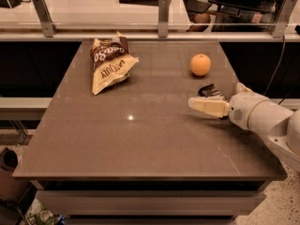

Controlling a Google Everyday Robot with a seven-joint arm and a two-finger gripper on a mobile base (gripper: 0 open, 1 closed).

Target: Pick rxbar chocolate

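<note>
The rxbar chocolate (210, 90) is a small black wrapper with white lettering, lying flat on the brown table (140, 144) at the right, just in front of an orange. Only its upper part shows; the rest is hidden behind my gripper. My gripper (196, 104) is cream-coloured and reaches in from the right edge, pointing left. It is low over the table, directly in front of the bar and overlapping its near edge.
An orange (200, 64) sits behind the bar. A brown-and-cream chip bag (110, 64) lies at the back left. A glass rail with metal posts (163, 11) runs along the table's far edge. The white arm (269, 121) fills the right side.
</note>
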